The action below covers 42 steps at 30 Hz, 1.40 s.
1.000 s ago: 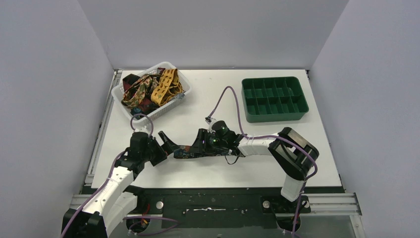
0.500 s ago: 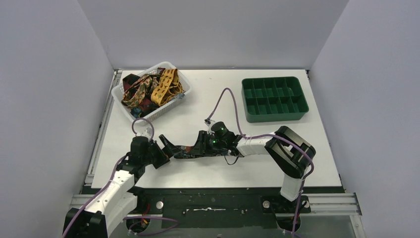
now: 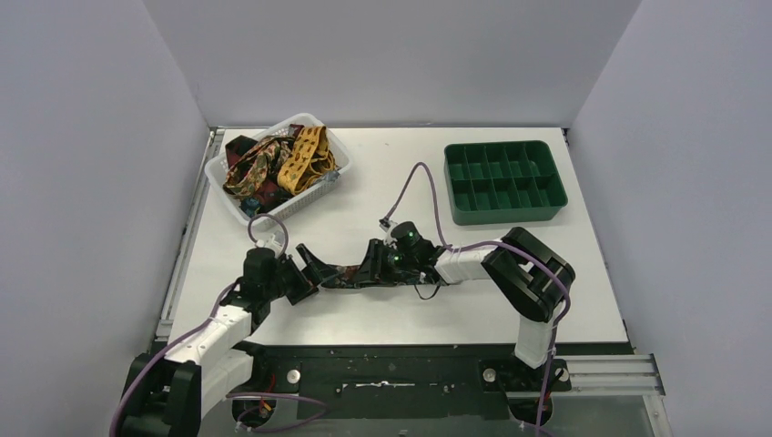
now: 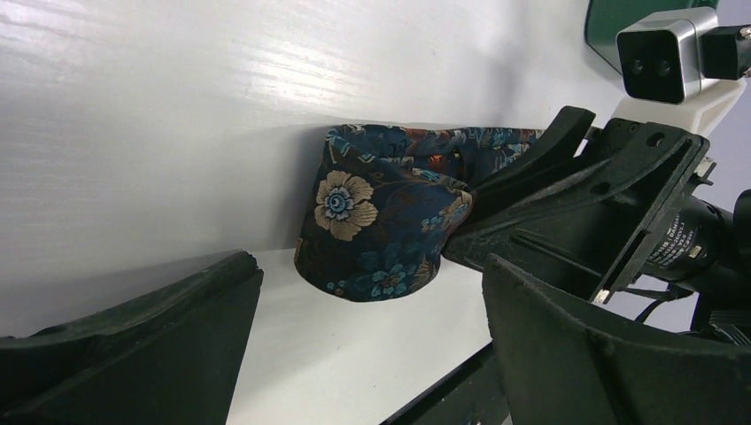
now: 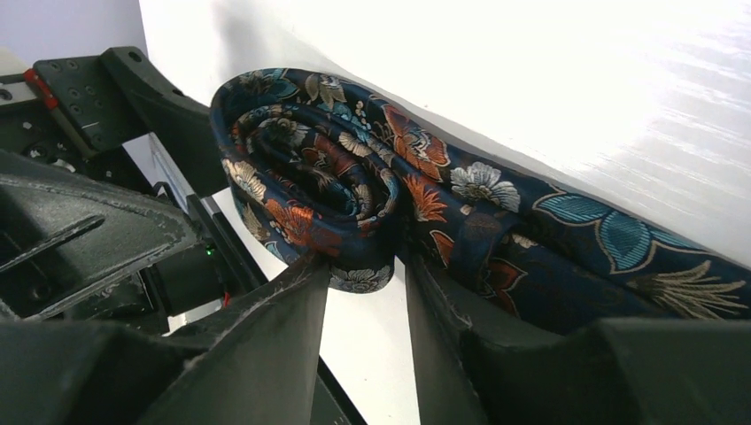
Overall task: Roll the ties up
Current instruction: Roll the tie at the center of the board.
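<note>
A dark tie with a multicoloured floral print (image 3: 342, 273) lies on the white table between the two arms. One end is wound into a roll (image 5: 305, 177) and the rest (image 5: 584, 243) trails flat. My right gripper (image 5: 365, 266) is partly open around the roll's lower edge and also shows in the top view (image 3: 368, 266). My left gripper (image 4: 372, 297) is open wide, with the roll (image 4: 376, 221) just ahead of its fingers, not touching. It sits left of the roll in the top view (image 3: 308, 267). Other ties, mustard-yellow (image 3: 305, 157) and dark red, lie piled in the basket.
A white basket (image 3: 320, 195) stands at the back left of the table. A green compartment tray (image 3: 503, 182) stands at the back right. A purple cable (image 3: 414, 182) loops over the table behind the right wrist. The table's front edge runs just below the grippers.
The left arm has moved a little right and away from its base, nearing the roll. The right gripper has shifted slightly right with the tie. Its fingers have narrowed a little.
</note>
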Available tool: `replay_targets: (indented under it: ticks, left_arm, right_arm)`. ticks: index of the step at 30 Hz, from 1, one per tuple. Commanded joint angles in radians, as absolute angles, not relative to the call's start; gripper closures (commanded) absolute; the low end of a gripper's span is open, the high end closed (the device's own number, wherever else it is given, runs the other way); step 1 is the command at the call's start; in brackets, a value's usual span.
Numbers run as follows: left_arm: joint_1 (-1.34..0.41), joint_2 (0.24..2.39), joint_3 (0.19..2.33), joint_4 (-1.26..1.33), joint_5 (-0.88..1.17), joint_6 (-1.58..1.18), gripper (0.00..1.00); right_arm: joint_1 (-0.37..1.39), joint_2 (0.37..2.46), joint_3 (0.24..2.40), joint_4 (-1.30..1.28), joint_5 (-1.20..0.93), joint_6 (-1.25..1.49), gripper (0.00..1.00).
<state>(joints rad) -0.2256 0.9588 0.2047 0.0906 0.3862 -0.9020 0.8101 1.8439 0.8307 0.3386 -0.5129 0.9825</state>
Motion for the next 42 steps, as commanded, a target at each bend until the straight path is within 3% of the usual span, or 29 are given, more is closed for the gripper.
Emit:
replay_targets:
  ticks: [1, 4, 8, 20, 34, 42]
  left_arm:
    - [-0.218, 0.995, 0.233, 0.176, 0.409, -0.863, 0.06]
    - [-0.218, 0.997, 0.246, 0.152, 0.397, -0.848, 0.06]
    - [-0.219, 0.982, 0.262, 0.114, 0.364, -0.833, 0.06]
    - [-0.217, 1.042, 0.285, 0.132, 0.362, -0.787, 0.07]
    - [-0.207, 1.143, 0.302, 0.192, 0.397, -0.751, 0.07]
    - [-0.204, 1.194, 0.290, 0.224, 0.438, -0.751, 0.13]
  right_arm:
    - [0.801, 1.818, 0.865, 0.388, -0.546, 0.980, 0.58]
    - [0.801, 1.773, 0.881, 0.365, -0.527, 0.954, 0.50]
    - [0.800, 1.750, 0.902, 0.306, -0.478, 0.918, 0.49]
    - [0.774, 1.848, 0.946, 0.314, -0.499, 0.913, 0.63]
    - [0.758, 1.931, 0.993, 0.270, -0.526, 0.898, 0.62]
    - [0.757, 1.944, 0.999, 0.268, -0.532, 0.897, 0.62]
